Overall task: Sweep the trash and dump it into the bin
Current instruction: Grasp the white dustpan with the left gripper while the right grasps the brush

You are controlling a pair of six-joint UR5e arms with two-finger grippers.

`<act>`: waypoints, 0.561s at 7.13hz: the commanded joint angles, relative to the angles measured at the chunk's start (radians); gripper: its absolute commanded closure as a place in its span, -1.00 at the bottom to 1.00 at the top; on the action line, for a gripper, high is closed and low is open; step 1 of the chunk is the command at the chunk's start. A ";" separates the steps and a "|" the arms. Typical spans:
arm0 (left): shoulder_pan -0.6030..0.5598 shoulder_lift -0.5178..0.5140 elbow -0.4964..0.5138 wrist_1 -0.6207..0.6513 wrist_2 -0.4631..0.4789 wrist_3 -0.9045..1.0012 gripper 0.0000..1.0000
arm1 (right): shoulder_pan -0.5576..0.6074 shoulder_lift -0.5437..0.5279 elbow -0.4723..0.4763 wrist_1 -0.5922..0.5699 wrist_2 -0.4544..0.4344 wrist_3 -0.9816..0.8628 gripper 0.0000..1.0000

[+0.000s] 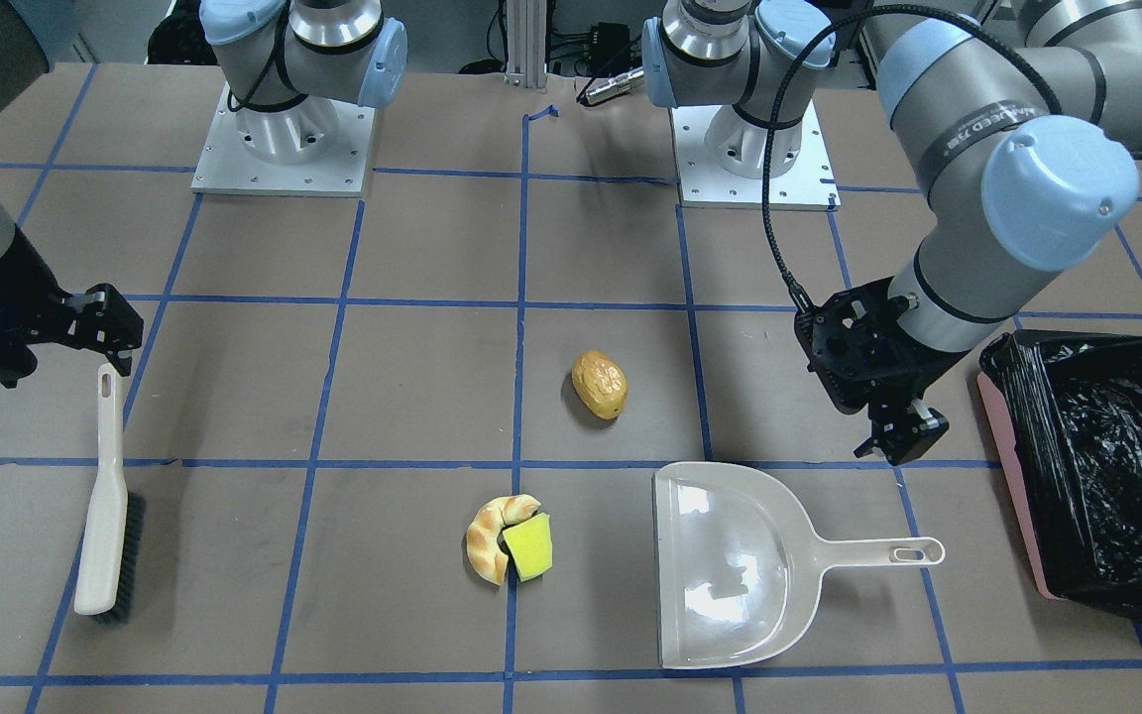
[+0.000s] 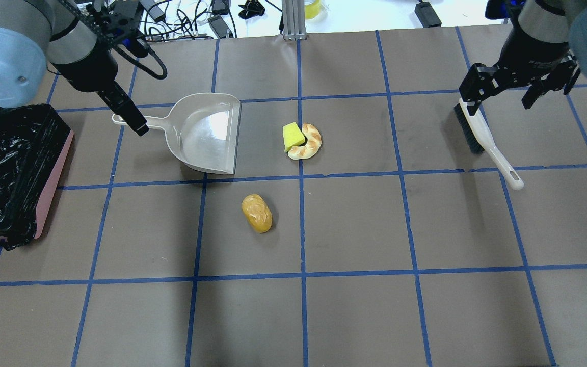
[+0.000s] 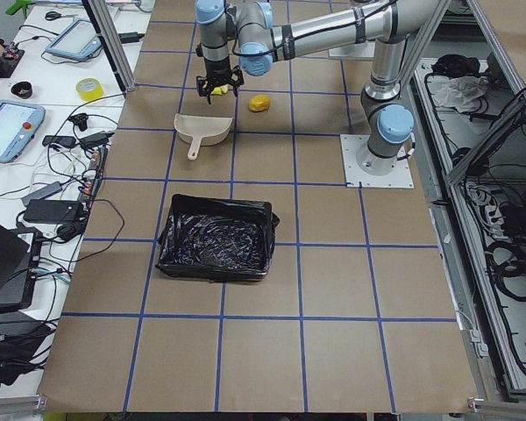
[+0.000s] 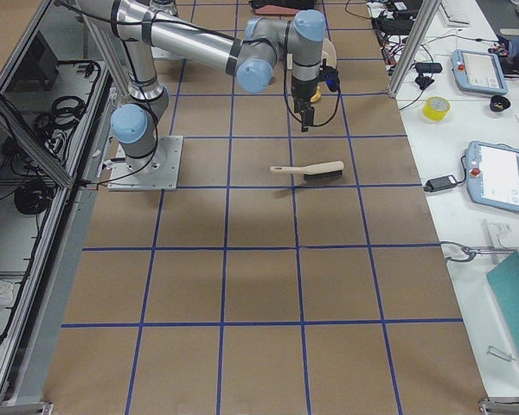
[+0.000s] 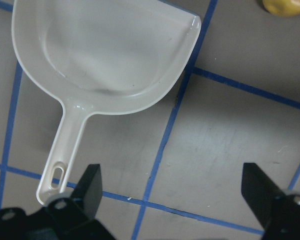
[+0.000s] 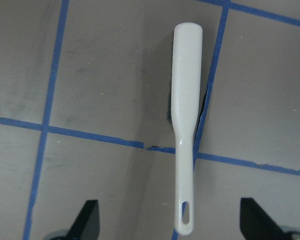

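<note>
The trash lies on the table: a golden-brown potato (image 1: 600,385) (image 2: 257,213), a tan croissant (image 1: 488,535) (image 2: 311,143) and a yellow-green sponge wedge (image 1: 529,547) (image 2: 292,136) that touches the croissant. The pink bin (image 1: 1012,476) (image 2: 51,188) with its black bag stands on the table on my left. My left gripper (image 1: 898,436) (image 2: 133,120) (image 5: 172,200) is open and empty above the end of the cream dustpan's handle (image 5: 65,150). My right gripper (image 1: 113,332) (image 2: 500,93) (image 6: 172,225) is open and empty above the handle of a white brush (image 6: 186,100).
The dustpan (image 1: 730,565) (image 2: 207,132) lies flat, its mouth towards the sponge and croissant. The brush (image 1: 105,506) (image 2: 482,137) lies on the table on my right side. Both arm bases (image 1: 284,149) stand at the robot's edge.
</note>
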 commanded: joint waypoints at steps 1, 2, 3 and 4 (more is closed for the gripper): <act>0.044 -0.116 0.017 0.152 0.006 0.408 -1.00 | -0.062 0.071 0.100 -0.232 0.003 -0.193 -0.99; 0.048 -0.170 0.031 0.201 0.099 0.428 -1.00 | -0.076 0.109 0.100 -0.239 0.005 -0.203 -0.99; 0.048 -0.217 0.045 0.264 0.149 0.474 -1.00 | -0.091 0.148 0.100 -0.256 0.025 -0.209 -0.99; 0.048 -0.231 0.077 0.263 0.146 0.465 -0.96 | -0.095 0.175 0.100 -0.256 0.026 -0.203 -0.99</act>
